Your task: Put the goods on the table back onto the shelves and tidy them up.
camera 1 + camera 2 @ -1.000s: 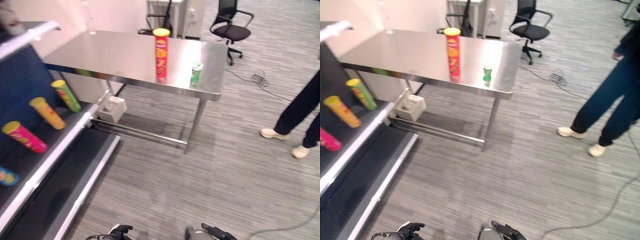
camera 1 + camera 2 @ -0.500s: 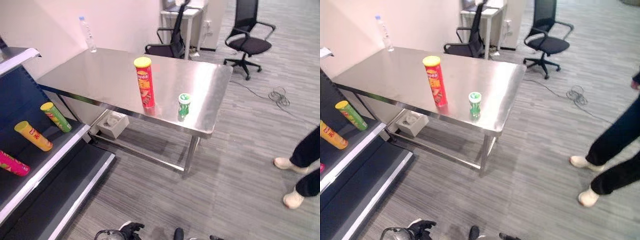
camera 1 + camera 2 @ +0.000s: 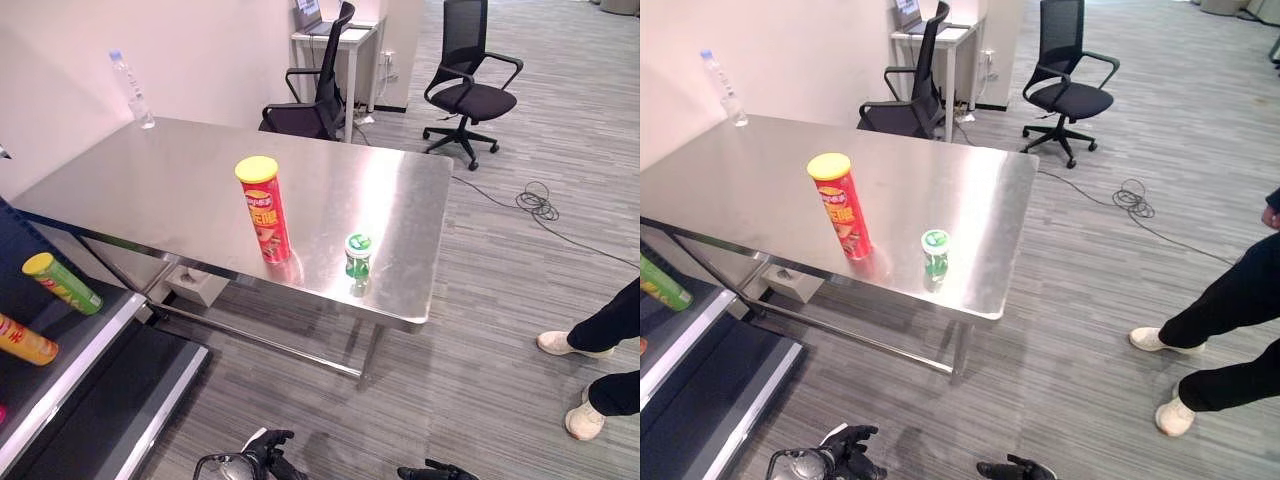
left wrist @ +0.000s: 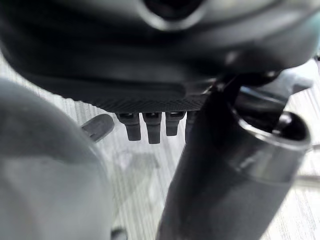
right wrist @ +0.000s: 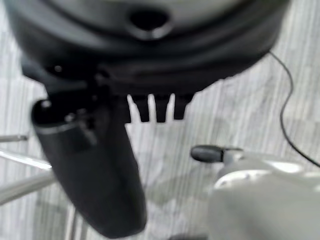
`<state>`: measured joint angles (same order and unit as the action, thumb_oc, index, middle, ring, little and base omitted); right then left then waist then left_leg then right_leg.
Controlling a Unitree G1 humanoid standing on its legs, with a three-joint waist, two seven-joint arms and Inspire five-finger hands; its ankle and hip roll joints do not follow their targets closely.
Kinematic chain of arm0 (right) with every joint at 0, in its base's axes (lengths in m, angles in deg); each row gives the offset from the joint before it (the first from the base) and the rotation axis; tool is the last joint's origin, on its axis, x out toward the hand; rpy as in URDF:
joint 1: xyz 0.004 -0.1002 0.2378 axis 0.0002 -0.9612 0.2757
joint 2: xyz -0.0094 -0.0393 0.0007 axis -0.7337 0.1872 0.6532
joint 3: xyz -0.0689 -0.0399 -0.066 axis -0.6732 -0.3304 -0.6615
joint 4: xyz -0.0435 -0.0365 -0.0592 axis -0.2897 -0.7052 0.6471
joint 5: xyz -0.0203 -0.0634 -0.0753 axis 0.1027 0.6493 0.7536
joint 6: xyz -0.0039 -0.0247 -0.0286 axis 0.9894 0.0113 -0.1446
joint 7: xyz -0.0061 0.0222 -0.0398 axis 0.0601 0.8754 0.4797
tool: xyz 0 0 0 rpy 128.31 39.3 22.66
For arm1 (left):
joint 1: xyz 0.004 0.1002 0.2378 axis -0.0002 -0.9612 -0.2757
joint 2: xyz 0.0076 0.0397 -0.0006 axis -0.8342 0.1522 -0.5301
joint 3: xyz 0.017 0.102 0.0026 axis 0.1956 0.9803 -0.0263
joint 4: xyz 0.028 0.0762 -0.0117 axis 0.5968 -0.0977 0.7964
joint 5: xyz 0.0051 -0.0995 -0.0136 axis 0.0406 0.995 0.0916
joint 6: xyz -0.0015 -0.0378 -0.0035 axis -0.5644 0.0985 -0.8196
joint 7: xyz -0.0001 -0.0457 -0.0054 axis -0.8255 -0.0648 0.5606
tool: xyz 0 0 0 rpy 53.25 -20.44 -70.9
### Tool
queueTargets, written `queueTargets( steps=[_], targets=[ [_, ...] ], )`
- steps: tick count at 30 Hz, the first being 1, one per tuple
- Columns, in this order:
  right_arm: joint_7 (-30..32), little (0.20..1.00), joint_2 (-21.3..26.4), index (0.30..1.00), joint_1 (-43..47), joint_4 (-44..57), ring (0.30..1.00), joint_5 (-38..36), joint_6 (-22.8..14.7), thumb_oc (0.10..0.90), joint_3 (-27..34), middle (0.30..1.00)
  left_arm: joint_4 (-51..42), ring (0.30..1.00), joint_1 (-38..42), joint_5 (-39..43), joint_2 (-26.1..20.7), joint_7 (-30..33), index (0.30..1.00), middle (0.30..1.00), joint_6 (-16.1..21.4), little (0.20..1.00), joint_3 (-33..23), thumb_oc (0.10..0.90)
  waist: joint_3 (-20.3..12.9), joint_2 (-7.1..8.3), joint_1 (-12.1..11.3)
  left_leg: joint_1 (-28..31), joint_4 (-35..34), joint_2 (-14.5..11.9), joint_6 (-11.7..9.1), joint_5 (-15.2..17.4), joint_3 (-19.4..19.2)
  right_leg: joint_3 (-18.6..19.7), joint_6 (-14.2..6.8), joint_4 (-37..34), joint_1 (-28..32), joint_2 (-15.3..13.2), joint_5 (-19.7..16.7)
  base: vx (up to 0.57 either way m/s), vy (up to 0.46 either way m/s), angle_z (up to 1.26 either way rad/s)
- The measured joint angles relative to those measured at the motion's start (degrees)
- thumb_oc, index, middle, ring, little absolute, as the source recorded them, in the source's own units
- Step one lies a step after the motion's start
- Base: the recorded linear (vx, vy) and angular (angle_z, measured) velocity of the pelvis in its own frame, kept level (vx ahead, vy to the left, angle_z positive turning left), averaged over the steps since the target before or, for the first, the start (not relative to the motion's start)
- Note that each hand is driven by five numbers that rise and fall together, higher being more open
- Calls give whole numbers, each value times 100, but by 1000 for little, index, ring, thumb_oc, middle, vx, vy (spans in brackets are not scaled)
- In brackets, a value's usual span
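Note:
A tall red chip can (image 3: 265, 210) with a yellow lid stands upright near the front of the steel table (image 3: 180, 190). A short green can (image 3: 357, 256) stands to its right, close to the table's front edge. On the shelf (image 3: 70, 370) at the left, a green can (image 3: 62, 283) and an orange can (image 3: 25, 340) lie on their sides. My left hand (image 3: 250, 465) and right hand (image 3: 435, 470) hang low over the floor, far from the table. In the wrist views the straight fingers (image 4: 150, 127) and fingers (image 5: 157, 107) hold nothing.
A clear water bottle (image 3: 132, 88) stands at the table's far left corner. Two office chairs (image 3: 470, 70) stand behind the table. A person's legs (image 3: 610, 350) are at the right. A cable (image 3: 540, 205) lies on the floor, and a white box (image 3: 195, 285) sits under the table.
The camera has swung toward the table, so the shelf has slid to the left edge and the table is centred. Both hands stay low and empty.

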<state>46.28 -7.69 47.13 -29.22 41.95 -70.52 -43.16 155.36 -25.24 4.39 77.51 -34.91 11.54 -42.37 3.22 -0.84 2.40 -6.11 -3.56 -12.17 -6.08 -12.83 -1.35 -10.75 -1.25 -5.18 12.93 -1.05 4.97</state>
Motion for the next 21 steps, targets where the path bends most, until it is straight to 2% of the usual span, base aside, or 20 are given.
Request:
queueTargets(
  steps=[1,2,3,4,5,6,7,8,11,12,15,16,17,19,20,21],
  targets=[
    [2,900,101,900,-67,2,900,36,1,800,22,900,70,900,-52,-2,66,4,900,900,-6,900,21,800,-65,-196,-1,184,41,54,-92,164,162,132,-194,91,63,-53,146,87,383,-56],
    [4,900,90,900,-66,3,900,57,2,800,106,900,113,900,-30,-7,64,30,900,900,-8,900,149,800,-37,-191,38,327,-77,125,-74,259,102,166,-315,348,2,-208,223,107,529,-31],
    [-9,900,56,900,-124,-21,900,151,17,800,296,900,108,900,-13,-52,42,21,900,900,-19,900,399,800,24,-260,123,465,-146,274,156,331,57,224,-412,888,-217,-472,421,76,451,-6],
    [-11,900,45,900,-150,-20,900,159,20,800,352,900,103,900,-11,-73,62,17,900,900,-12,900,452,800,29,-265,134,503,-146,341,209,393,89,234,-391,927,-272,-548,539,56,295,4],
    [-14,900,12,900,-189,-10,900,161,22,800,400,900,111,900,58,-148,28,16,900,900,-20,900,523,800,30,-257,170,501,-152,476,272,475,68,311,-417,567,-267,-670,505,116,466,0],
    [-17,900,-55,900,-163,-14,900,160,41,800,538,900,96,900,109,-247,-65,-10,900,900,-24,900,598,800,80,-81,147,522,-152,773,204,603,-9,326,-484,204,-306,-998,160,84,323,18],
    [-11,900,-98,900,-230,-10,900,147,43,800,685,900,125,900,174,-278,-137,-12,900,900,-44,900,632,800,118,-36,245,531,-196,917,243,709,-27,317,-761,223,-249,-1173,-19,160,619,6],
    [-11,900,-125,900,-201,-15,900,146,61,800,868,900,114,900,111,-276,-103,-20,900,900,-42,900,608,800,136,-116,232,608,-195,987,263,768,-215,317,-754,310,-262,-1253,-40,94,390,3],
    [-2,900,-151,900,-368,-9,900,75,10,800,1159,900,103,900,87,-290,-81,-69,900,900,-12,900,616,800,102,-149,226,723,-196,1163,400,926,-387,317,-717,529,-269,-1453,-43,39,313,-18],
    [-28,900,-54,900,-416,-1,900,0,12,800,1183,900,106,900,66,-297,-70,-118,900,900,-7,900,617,800,50,-172,211,781,-196,1249,464,984,-485,337,-772,765,-411,-1575,-2,-1,332,-30],
    [-30,900,-39,900,-462,-8,900,-149,33,800,1301,900,130,900,121,-420,-83,-135,900,900,-5,900,636,800,47,-79,277,768,-189,1452,623,991,-549,332,-809,1082,-673,-1801,26,-95,312,-24],
    [-41,900,-66,900,-423,-10,900,-246,28,800,1482,900,127,900,93,-447,-90,-136,900,900,11,900,635,800,50,-38,262,775,-171,1482,680,991,-696,313,-870,1467,-991,-1927,66,-185,193,-41],
    [-35,900,-72,900,-385,-20,900,-275,40,800,1480,900,129,900,98,-447,-103,-137,900,900,25,900,640,800,64,-57,230,798,-159,1483,728,1010,-759,279,-886,1725,-1144,-1963,74,-142,130,-52],
    [-46,900,-106,900,-323,-4,900,-336,26,800,1491,900,83,900,105,-448,-183,-142,900,900,23,900,683,800,109,32,184,800,-157,1469,790,1040,-927,-249,-984,2166,-1508,-2065,-15,-106,163,-41],
    [-56,900,-106,900,-309,-26,900,-370,35,800,1473,900,96,900,149,-460,-233,-142,900,900,15,900,666,800,116,125,193,763,-156,1419,855,1085,-917,-587,-932,2147,-1490,-1907,0,-101,220,-17],
    [-76,900,-105,900,-320,-61,900,-448,34,800,1507,900,103,900,154,-463,-291,-145,900,900,22,900,662,800,179,92,215,783,-154,1318,863,1078,-842,-500,-865,2320,-1490,-1668,187,-66,151,2]
  ],
)
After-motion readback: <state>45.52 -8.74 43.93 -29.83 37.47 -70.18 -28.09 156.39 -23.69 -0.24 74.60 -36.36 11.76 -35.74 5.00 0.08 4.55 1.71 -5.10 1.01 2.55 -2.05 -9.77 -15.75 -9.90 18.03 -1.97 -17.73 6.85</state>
